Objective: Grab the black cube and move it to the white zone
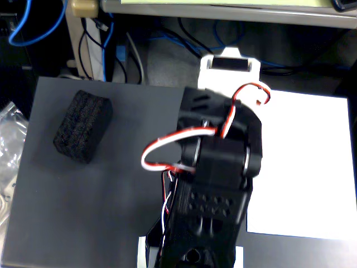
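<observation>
A dark grey mat [83,212] covered the table in the fixed view, with cables and a desk edge beyond it. Nearest the camera, the black arm [217,190] filled the lower middle, folded over itself with red-and-white wires looping across it; its fingers were not visible, so I could not tell whether they stood wide or narrow. To the right lay the white zone [307,167], partly hidden by the arm. Farther back on the left, the black cube [83,127] rested on the mat, well apart from both arm and paper. The grab looked not yet begun: the arm would need to swing left, open wide, and straddle the block's narrower sides.
</observation>
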Robot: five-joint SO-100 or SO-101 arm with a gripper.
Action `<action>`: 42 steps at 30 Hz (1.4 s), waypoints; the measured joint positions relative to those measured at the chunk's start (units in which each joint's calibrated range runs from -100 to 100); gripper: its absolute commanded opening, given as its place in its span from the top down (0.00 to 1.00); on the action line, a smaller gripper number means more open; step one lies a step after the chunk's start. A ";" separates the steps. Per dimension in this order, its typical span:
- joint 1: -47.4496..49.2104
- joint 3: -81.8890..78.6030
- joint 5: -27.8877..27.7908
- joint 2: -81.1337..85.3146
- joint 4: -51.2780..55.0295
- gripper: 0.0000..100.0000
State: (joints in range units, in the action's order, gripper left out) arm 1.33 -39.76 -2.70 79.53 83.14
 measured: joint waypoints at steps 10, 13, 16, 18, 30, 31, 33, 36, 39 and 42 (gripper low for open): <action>14.18 9.32 -3.62 -20.06 6.42 0.98; 21.64 16.00 -6.45 -32.13 6.42 0.98; 27.84 18.10 -9.44 -42.28 6.42 0.98; 33.31 18.10 -12.17 -48.19 6.42 0.98; 49.11 18.10 -18.36 -53.85 12.49 0.76; 49.04 18.10 -18.36 -53.85 12.49 0.73; 48.97 19.10 -18.36 -53.85 12.49 0.70; 48.89 24.13 -18.36 -53.85 12.58 0.70; 42.39 24.59 -19.56 -53.85 12.67 0.70; 34.71 24.59 -23.34 -54.02 12.75 0.70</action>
State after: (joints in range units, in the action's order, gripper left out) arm 36.04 -15.17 -26.04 25.51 95.89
